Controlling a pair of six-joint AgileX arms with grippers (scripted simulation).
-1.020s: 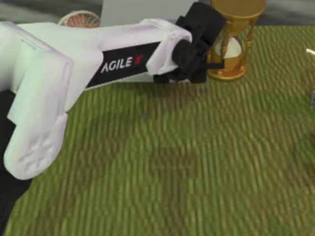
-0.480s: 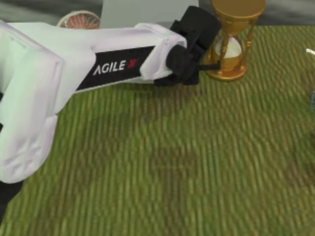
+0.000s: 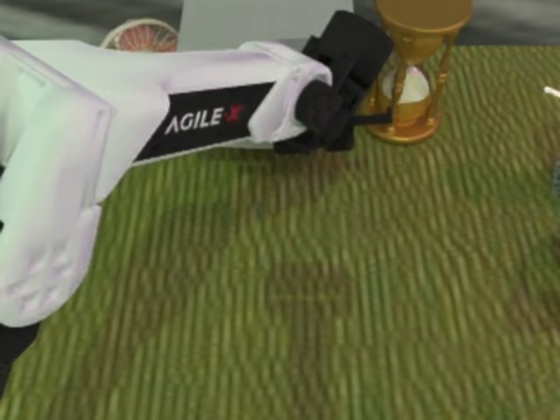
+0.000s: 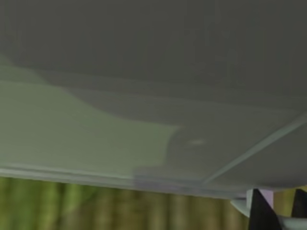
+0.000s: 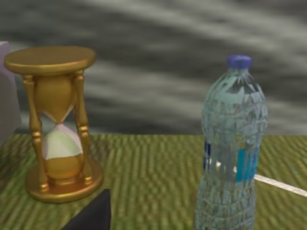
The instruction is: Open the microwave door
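While the left arm reaches across the green mat [image 3: 332, 289] toward the table's far edge, its black left gripper [image 3: 337, 87] sits at the front right corner of the microwave [image 3: 262, 22], just beside the golden hourglass [image 3: 416, 74]. How far its fingers are apart, and whether they have hold of anything, I cannot tell: from above the wrist hides them, and the left wrist view shows only two dark fingertips at the frame's corner.

The microwave stands at the far side of the table, left of centre, only its grey top showing from above. In the left wrist view the microwave door [image 4: 144, 96] fills nearly the whole frame, a greyish pane with a pale frame edge, seen very close.

A small pink fan [image 3: 140, 35] peeks out left of the microwave.

The right wrist view shows the hourglass with pale sand lying in its lower bulb, and nearer the camera a clear plastic bottle [image 5: 232, 148], blue-capped, upright; its contents cannot be made out. The right arm itself is outside the top view.
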